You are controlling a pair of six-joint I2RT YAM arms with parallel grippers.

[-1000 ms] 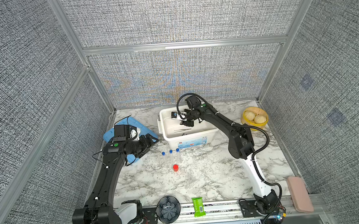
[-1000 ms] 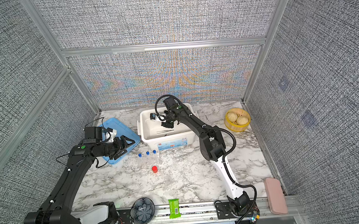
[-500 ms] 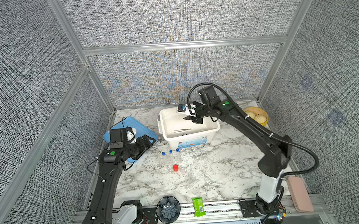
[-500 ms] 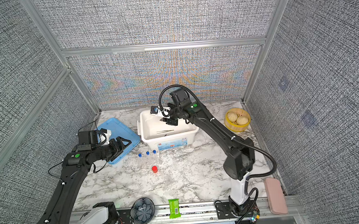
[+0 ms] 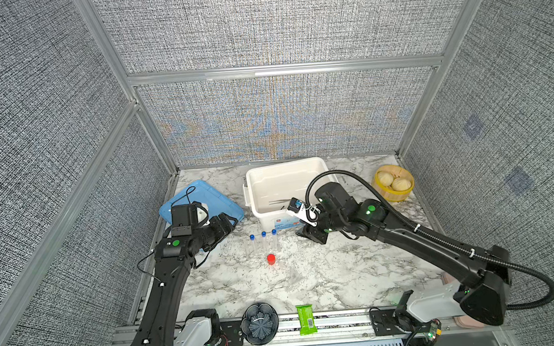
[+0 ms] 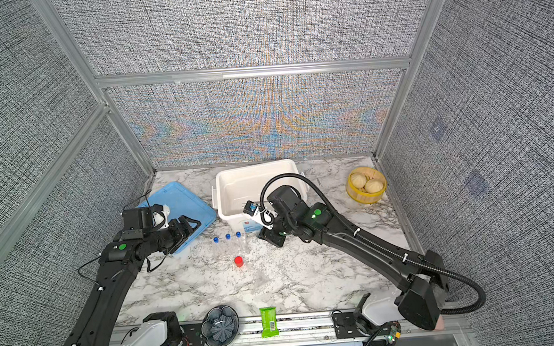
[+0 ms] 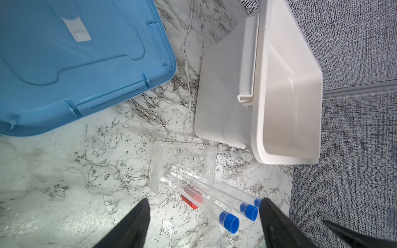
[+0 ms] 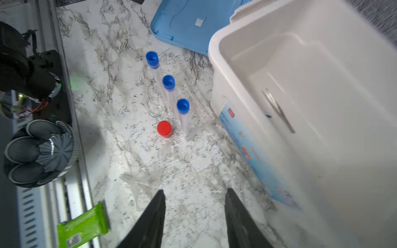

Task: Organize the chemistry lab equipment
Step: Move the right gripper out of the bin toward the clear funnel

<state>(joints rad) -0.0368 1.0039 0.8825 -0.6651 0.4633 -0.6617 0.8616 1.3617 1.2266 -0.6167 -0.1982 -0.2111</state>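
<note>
Three blue-capped tubes point(image 5: 264, 235) point(image 6: 227, 237) point(image 8: 168, 82) stand upright in a clear rack point(image 7: 182, 165) in front of the white bin point(image 5: 315, 164). The red-capped vial point(image 5: 270, 258) point(image 7: 190, 201) point(image 8: 164, 128) stands just in front of them. Silver tweezers point(image 8: 277, 109) lie inside the bin. A small clear glass piece point(image 8: 137, 182) lies on the marble. My left gripper point(image 5: 228, 221) point(image 7: 204, 199) hovers open and empty left of the tubes. My right gripper point(image 5: 311, 236) point(image 8: 194, 191) is open and empty, high over the marble beside the bin's front wall.
A blue lid point(image 5: 200, 199) lies at the back left under my left arm. A yellow basket point(image 5: 378, 190) with buns sits at the back right. The dark fluted bowl point(image 5: 259, 322) and green snack packet point(image 5: 306, 318) rest on the front rail.
My right arm pulled back out of the white bin and rose in front of it, its jaws spreading wider. My left arm shifted slightly by the blue lid.
</note>
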